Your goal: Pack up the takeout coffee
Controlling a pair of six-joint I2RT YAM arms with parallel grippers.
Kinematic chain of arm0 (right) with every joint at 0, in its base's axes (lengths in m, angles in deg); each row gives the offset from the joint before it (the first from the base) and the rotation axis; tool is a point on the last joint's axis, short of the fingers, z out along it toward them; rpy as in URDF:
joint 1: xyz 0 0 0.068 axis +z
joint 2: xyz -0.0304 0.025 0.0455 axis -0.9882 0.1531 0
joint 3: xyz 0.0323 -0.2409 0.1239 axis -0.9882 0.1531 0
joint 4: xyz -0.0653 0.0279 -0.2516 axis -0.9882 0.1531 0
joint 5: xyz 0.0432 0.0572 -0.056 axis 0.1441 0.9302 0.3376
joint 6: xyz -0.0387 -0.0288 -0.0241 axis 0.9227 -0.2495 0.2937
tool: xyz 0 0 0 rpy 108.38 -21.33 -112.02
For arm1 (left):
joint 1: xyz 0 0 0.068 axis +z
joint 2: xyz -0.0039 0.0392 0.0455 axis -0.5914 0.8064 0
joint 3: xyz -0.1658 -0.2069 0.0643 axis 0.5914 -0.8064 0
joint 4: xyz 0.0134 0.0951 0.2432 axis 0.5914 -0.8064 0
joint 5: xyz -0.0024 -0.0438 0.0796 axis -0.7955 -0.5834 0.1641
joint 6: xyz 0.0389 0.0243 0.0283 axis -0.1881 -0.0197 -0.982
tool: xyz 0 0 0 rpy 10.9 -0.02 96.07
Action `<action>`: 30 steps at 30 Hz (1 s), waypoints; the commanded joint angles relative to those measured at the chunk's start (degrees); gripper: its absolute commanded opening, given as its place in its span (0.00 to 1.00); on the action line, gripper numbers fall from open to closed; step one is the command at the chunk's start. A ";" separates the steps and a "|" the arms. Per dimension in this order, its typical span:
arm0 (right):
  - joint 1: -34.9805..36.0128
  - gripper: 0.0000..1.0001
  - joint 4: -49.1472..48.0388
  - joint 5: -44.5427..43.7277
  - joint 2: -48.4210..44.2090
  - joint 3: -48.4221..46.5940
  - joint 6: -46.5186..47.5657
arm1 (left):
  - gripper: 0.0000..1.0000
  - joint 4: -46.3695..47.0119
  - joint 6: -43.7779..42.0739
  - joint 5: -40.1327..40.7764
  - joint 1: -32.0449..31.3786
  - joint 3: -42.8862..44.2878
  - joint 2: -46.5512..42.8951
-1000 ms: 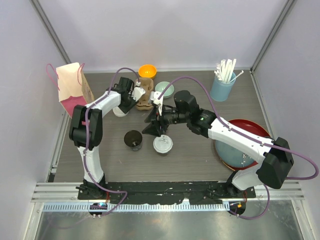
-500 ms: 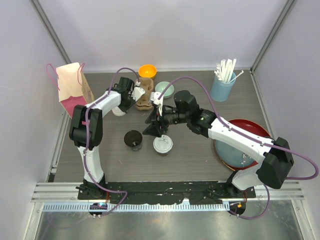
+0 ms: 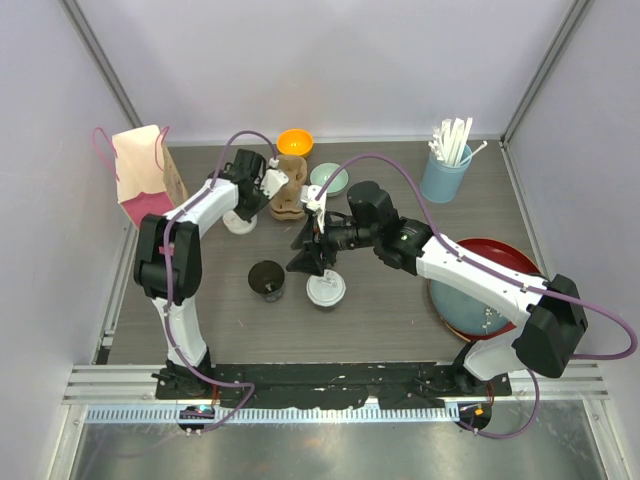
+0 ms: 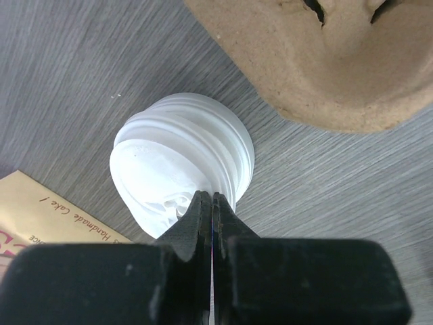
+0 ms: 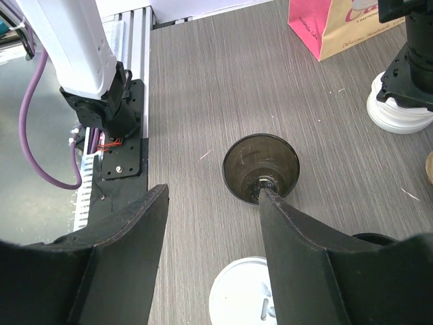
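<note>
An open black cup (image 3: 267,278) (image 5: 262,168) stands left of a second black cup with a white lid (image 3: 326,290) (image 5: 247,298). My right gripper (image 3: 308,258) (image 5: 213,193) hangs open just behind and above them, nothing between its fingers. At the back left sits a stack of white lids (image 3: 240,221) (image 4: 183,159) (image 5: 399,112). My left gripper (image 3: 250,195) (image 4: 212,200) is shut, its tips pinched on the near rim of the top lid. A brown pulp cup carrier (image 3: 287,195) (image 4: 338,61) lies right beside the stack.
A pink and kraft paper bag (image 3: 145,175) (image 5: 331,27) stands at the far left. An orange bowl (image 3: 294,142) sits behind the carrier and a pale green bowl (image 3: 328,180) to the carrier's right. A light-blue tumbler of straws (image 3: 445,170) and a red tray (image 3: 510,255) holding a blue plate are at right.
My left gripper has closed at the lid stack and its wrist has shifted slightly toward the back. The right arm and both cups have not moved.
</note>
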 commanded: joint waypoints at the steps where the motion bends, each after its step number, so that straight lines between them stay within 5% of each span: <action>1: -0.15 0.61 -0.75 0.16 -2.35 -0.10 0.67 | 0.00 -1.21 -0.11 -0.40 0.11 2.35 -3.77; 10: -0.15 0.61 0.30 -0.54 -3.58 -0.01 0.76 | 0.00 -3.14 2.09 -2.07 0.19 3.92 -7.81; 21: -0.50 0.61 1.27 -6.42 -8.94 3.14 1.11 | 0.00 -22.38 3.32 -20.43 -0.24 3.94 -24.31; 25: -0.85 0.62 1.10 -9.06 -11.92 5.25 0.76 | 0.00 -27.31 1.30 -22.03 -5.58 -1.51 -31.08; 30: -1.12 0.62 0.31 -9.86 -15.17 7.89 -0.21 | 0.00 -27.05 1.21 -13.70 -15.44 -9.68 -37.95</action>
